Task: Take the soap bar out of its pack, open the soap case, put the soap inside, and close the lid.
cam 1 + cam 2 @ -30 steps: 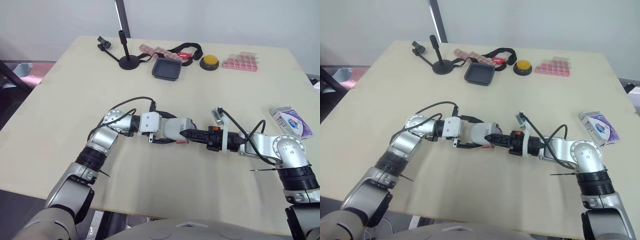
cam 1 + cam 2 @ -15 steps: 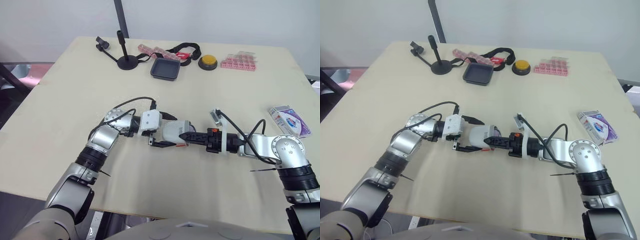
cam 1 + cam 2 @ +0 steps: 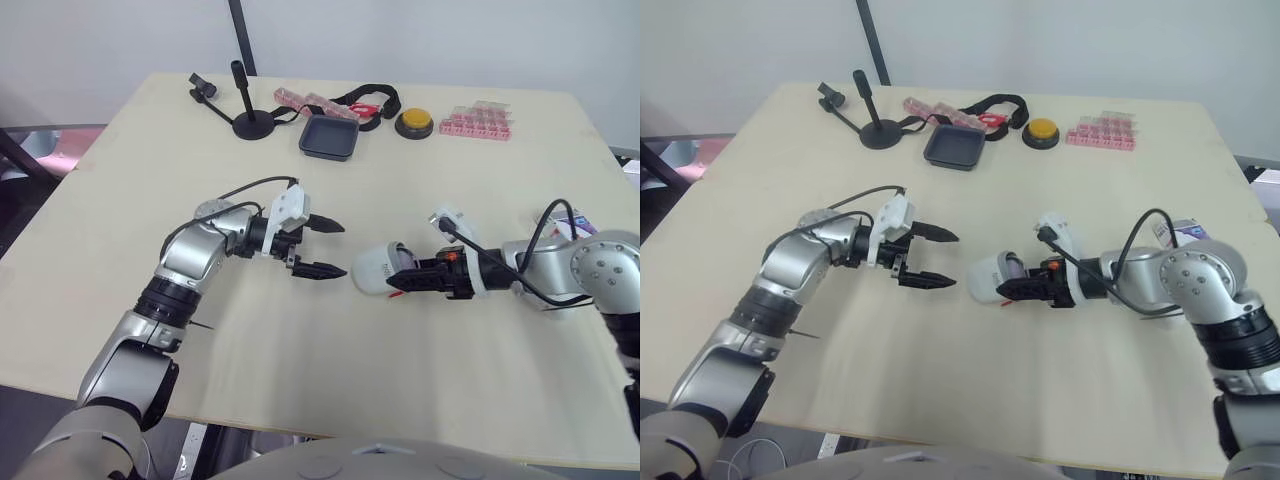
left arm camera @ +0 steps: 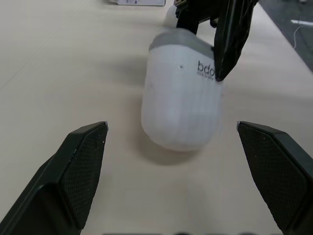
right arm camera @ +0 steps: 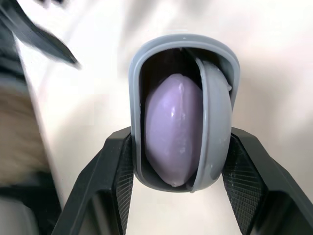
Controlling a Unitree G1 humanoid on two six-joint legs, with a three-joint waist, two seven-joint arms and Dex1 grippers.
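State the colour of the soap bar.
Pale lilac; the soap bar, inside the soap case, shows best in the right wrist view.

Bright, even indoor light from above. Soft, faint shadows on worktop [image 3: 420, 380]. Strong glare whitens worktop in rt wrist view.

Your robot's left arm [image 3: 190, 262], at the left of the frame, is built of rounded silver-grey shells with black ribbed collars; the right arm [image 3: 590, 275] matches. You'll see a white wrist block [image 3: 285, 208] with a thin black cable [image 3: 245, 184] looping to it. The left gripper [image 3: 340, 250] and right gripper [image 3: 392, 280] have tapered black fingers [image 4: 83, 161] with cross-hatched pads. A red-orange mark [image 3: 449, 256] sits at the right wrist.
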